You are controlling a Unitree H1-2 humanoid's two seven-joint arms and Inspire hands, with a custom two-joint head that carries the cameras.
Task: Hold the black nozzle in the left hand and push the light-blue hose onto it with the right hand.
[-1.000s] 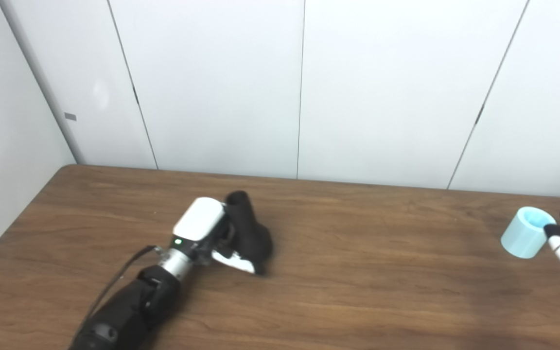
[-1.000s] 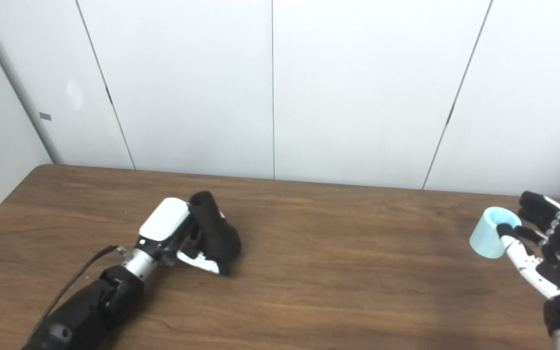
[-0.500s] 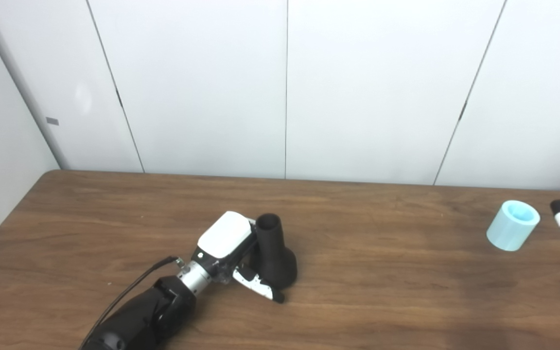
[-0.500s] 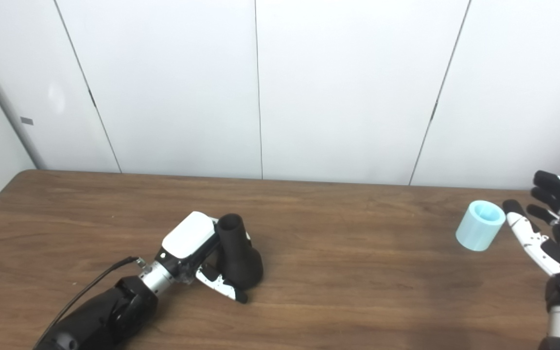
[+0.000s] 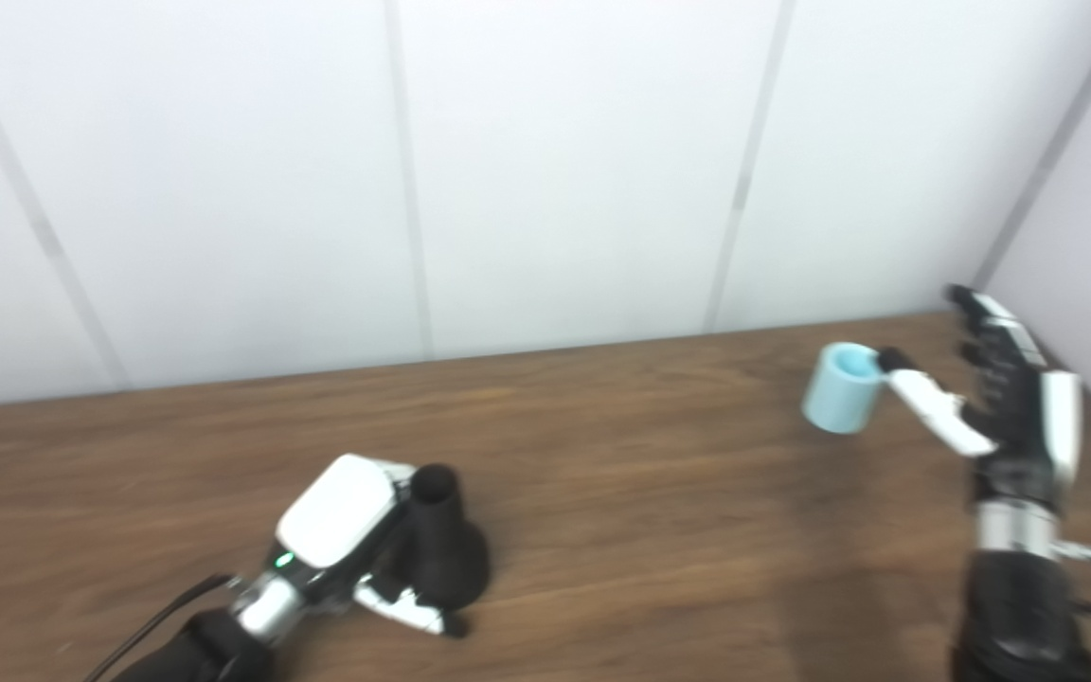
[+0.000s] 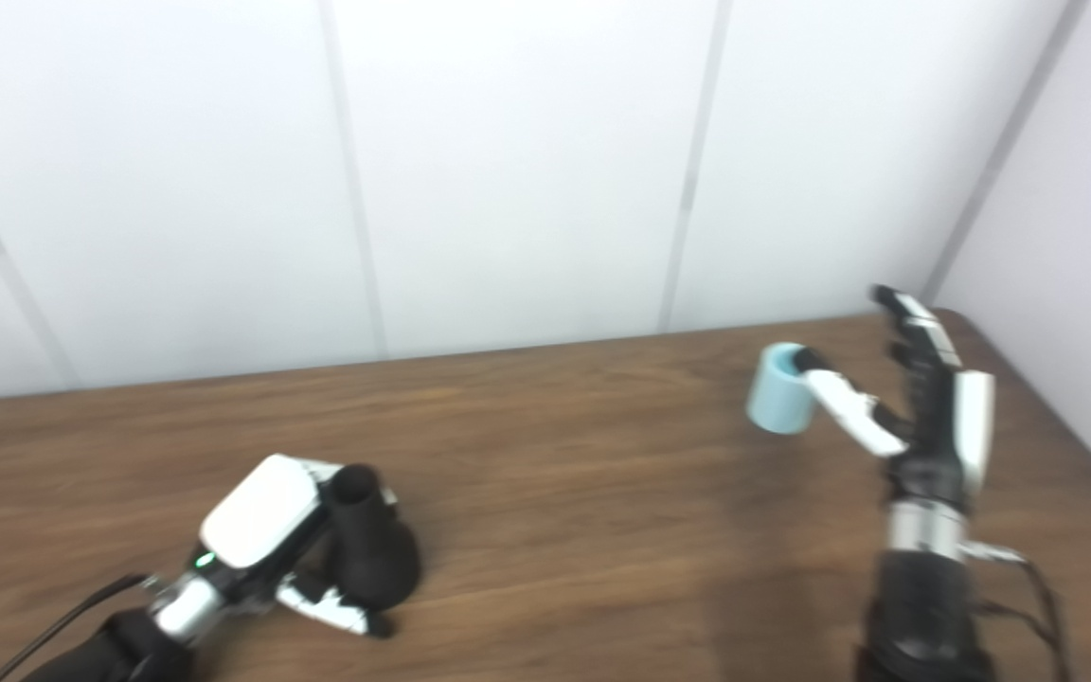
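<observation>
Wrapping the black nozzle near the table's front-left, left hand closed around it, wide base down, narrow mouth up. Right hand upright, fingers spread, holding nothing, thumb tip touching the light-blue hose near the table's far-right edge. Bare wood between nozzle and hose.

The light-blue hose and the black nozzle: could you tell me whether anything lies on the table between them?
Nothing visible does. Only bare table separates the light-blue hose by the right hand from the black nozzle in the left hand.
</observation>
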